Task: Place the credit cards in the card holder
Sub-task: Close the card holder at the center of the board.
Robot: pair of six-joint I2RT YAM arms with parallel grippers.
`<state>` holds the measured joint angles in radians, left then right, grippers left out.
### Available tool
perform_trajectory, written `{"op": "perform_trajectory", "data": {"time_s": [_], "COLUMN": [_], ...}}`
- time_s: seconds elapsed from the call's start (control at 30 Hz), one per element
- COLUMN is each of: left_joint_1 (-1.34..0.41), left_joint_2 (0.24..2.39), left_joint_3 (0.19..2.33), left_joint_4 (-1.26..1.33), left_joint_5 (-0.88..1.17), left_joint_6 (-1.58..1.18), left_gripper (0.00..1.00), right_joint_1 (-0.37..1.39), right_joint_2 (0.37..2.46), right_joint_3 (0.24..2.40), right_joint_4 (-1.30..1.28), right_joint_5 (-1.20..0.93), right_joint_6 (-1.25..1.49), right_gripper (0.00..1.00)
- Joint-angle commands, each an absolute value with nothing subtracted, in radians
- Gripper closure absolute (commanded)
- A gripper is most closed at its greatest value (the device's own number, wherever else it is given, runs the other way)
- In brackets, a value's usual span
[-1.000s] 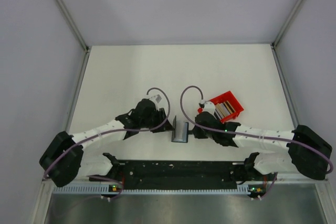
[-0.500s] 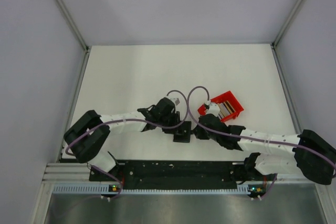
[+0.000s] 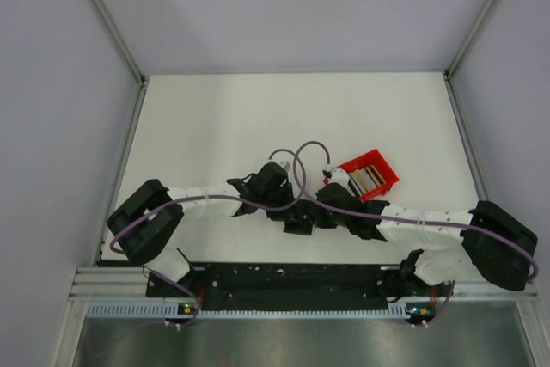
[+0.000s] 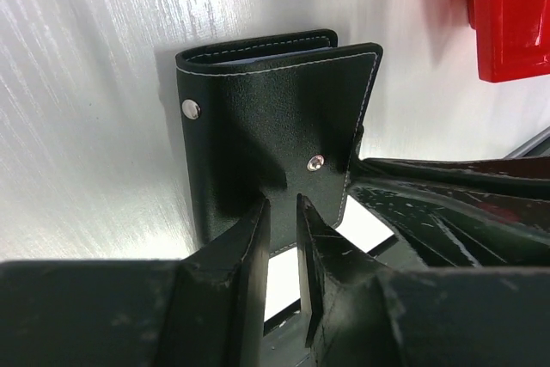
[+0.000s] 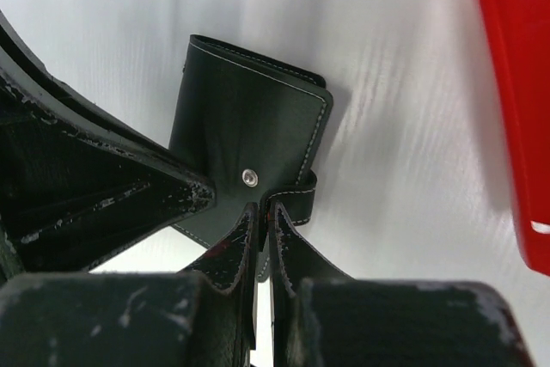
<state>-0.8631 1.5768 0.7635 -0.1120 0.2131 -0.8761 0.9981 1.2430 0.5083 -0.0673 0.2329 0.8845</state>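
Note:
The black card holder [image 3: 298, 226] is folded shut on the table between the two arms; its stitched cover and two metal snaps show in the left wrist view [image 4: 266, 118]. My left gripper [image 4: 282, 209] has its tips on the near edge of the cover. A narrow gap between its fingers shows only cover and table. My right gripper [image 5: 262, 205] is shut on the holder's [image 5: 245, 126] small strap. The credit cards [image 3: 368, 180] lie stacked in the red tray [image 3: 381, 163], away from both grippers.
The red tray stands just right of the grippers and shows as a red wall [image 4: 511, 15] in the left wrist view and at the right edge [image 5: 516, 83] of the right wrist view. Both arms' cables loop above the holder. Walls enclose the white table [image 3: 223, 118].
My left arm has swung right to the holder and its jaws have narrowed. The holder, open and standing a second ago, is now folded shut. My right gripper has stayed shut beside it.

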Motion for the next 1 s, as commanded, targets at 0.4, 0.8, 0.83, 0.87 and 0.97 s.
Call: {"op": "perform_trajectory", "data": {"time_s": [0.4,0.8,0.83,0.87,0.97], "left_joint_1": [-0.900,-0.899,-0.899,-0.899,-0.899], "left_joint_2": [1.529,1.506,1.506,1.505,1.494], "left_joint_3": [0.646,0.640,0.644,0.650,0.664], "left_joint_4": [-0.110,-0.141,-0.147,-0.159,-0.187], "left_joint_5": [0.127,0.094,0.089,0.083,0.064], "left_joint_6": [-1.022,-1.025,-1.023,-1.022,-1.012], "left_gripper": [0.79,0.79,0.78,0.78,0.78], "right_joint_1": [0.997,0.997,0.999,0.999,0.996], "right_joint_2": [1.410,1.303,1.289,1.270,1.221], "right_joint_3": [0.681,0.770,0.764,0.761,0.746], "right_joint_4": [-0.054,-0.161,-0.167,-0.179,-0.221], "right_joint_5": [0.152,0.126,0.135,0.149,0.193], "right_joint_6": [0.825,0.727,0.735,0.735,0.744], "right_gripper": [0.93,0.62,0.62,0.62,0.69]}}
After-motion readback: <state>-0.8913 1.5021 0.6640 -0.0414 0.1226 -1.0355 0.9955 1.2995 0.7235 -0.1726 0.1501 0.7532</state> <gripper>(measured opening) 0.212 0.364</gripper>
